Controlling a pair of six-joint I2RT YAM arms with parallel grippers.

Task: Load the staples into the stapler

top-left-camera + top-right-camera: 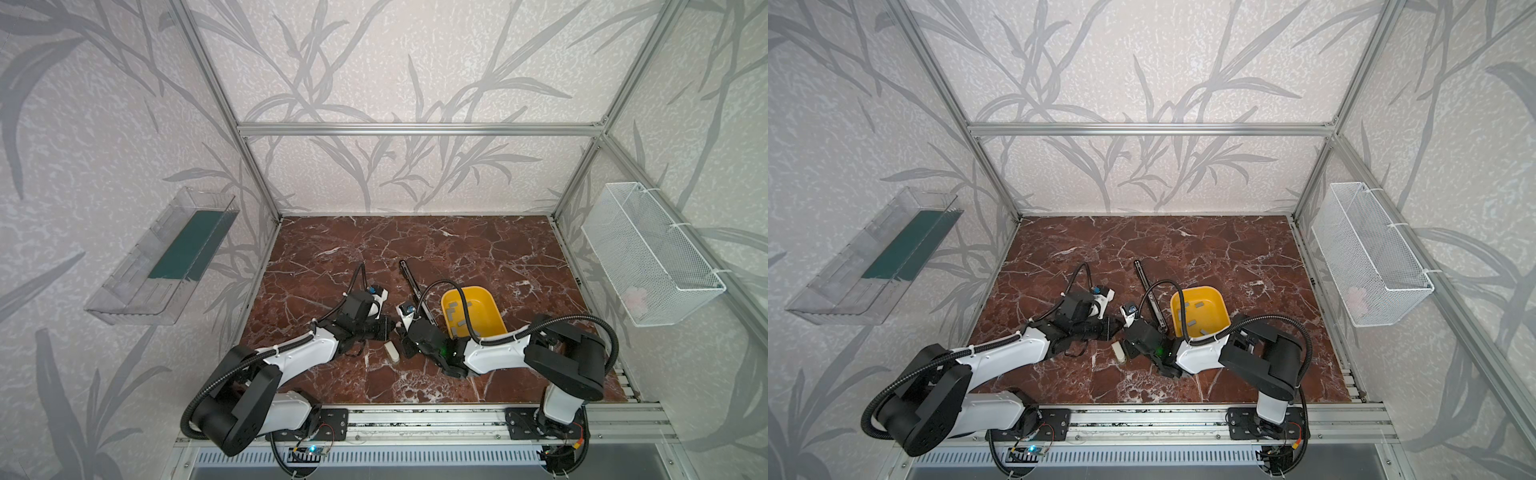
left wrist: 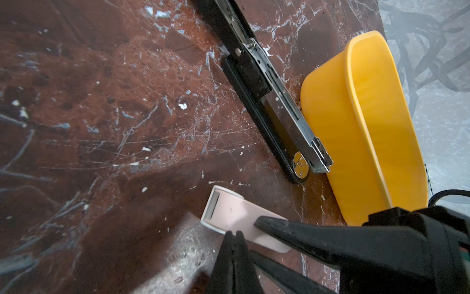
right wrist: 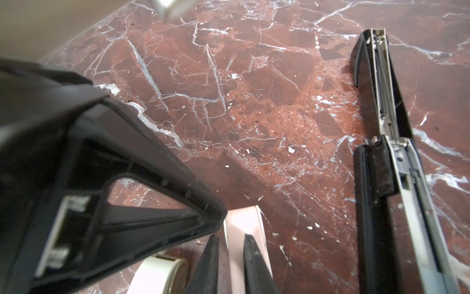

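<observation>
A black stapler [image 1: 411,282] [image 1: 1144,278] lies opened flat on the marble table, its metal channel [image 2: 282,101] [image 3: 396,163] bared beside a yellow tray [image 1: 465,289] [image 1: 1196,289]. Several grey staples [image 1: 452,308] [image 1: 1200,305] lie in the tray. A small pink stapler [image 1: 391,352] [image 1: 1119,352] [image 2: 229,211] [image 3: 244,219] lies between the arms. My left gripper [image 1: 390,323] [image 2: 234,233] is shut and empty, its tip just beside the pink stapler. My right gripper [image 1: 403,347] [image 3: 231,238] stands narrowly open, straddling one long edge of the pink stapler.
The yellow tray's wall [image 2: 338,127] is close to the black stapler's front end. A clear bin [image 1: 162,257] hangs on the left wall and a white mesh basket [image 1: 652,253] on the right wall. Metal frame posts stand at the table's corners.
</observation>
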